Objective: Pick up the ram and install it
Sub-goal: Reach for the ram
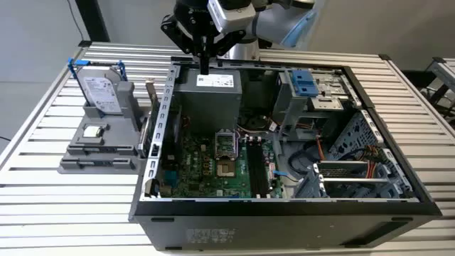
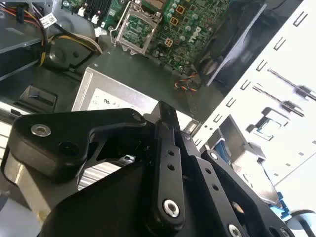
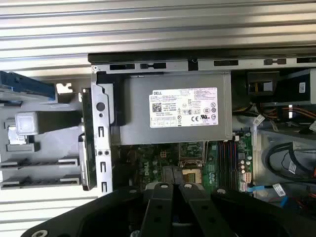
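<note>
from here i read the gripper (image 1: 204,68) as pinched shut with nothing between its tips; in both wrist views the two fingers (image 3: 163,207) meet. it hangs over the power supply (image 1: 210,96), at the far edge of the open case (image 1: 284,210). the ram (image 1: 150,101) looks to me like the dark strip standing on edge in the long, narrow slots at the near end of the grey holder (image 1: 106,144) (i'm not fully certain of it). on edge suits a pinch from above, i'd judge. its long axis runs roughly square to the case's side wall and to the memory slots (image 1: 256,168) on the board.
</note>
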Controlling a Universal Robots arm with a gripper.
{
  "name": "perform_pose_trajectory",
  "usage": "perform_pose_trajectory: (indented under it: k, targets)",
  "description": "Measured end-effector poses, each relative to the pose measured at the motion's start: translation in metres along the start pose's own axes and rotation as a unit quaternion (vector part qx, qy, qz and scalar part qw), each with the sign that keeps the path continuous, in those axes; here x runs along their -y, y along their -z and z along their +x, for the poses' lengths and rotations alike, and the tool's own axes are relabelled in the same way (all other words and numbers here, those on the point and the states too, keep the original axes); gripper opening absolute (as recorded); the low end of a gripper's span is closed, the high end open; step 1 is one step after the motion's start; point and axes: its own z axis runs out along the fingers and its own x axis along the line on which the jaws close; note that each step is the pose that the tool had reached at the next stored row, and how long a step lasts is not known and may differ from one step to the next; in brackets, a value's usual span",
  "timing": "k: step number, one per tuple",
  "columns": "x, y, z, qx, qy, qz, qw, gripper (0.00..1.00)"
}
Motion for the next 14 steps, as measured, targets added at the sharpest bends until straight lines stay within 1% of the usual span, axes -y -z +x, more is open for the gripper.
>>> perform_pose_trajectory:
  k: [2,3,11,14]
  targets:
    - [0.0,0.0,0.0,0.0,0.0,-0.0002,1.0,0.0]
    - [0.0,0.0,0.0,-0.0001,0.0,-0.0011,1.0,0.0]
    - [0.0,0.0,0.0001,-0.0001,0.0,-0.0017,1.0,0.0]
    - [0.0002,0.0001,0.0017,-0.0001,0.0,-0.0017,1.0,0.0]
